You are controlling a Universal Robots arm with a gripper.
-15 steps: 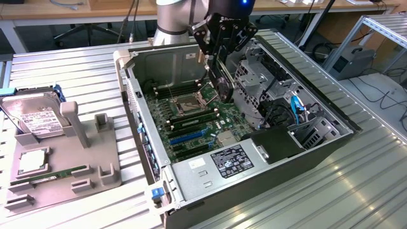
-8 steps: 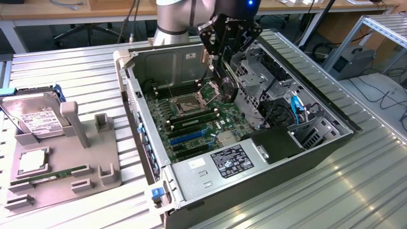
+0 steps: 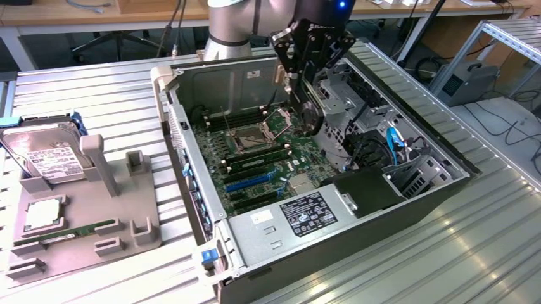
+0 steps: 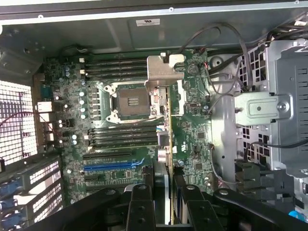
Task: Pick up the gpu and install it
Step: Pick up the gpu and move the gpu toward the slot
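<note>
"Gripper [image 4: 167, 192] was clamped on the gpu [image 4: 170, 130], card edge-on btw the fingers [image 4: 142, 202]. Prob. to keep it square for the slots."
"Where, tho?"
"Above the motherboard [image 4: 120, 139], by the CPU socket [image 4: 129, 101], inside the case [image 3: 228, 76]. Contact edge hidden; couldn't tell which slot it hung over."

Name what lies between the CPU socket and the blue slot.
In the wrist view, a bank of black memory slots lies between the CPU socket and the blue slot.
</note>
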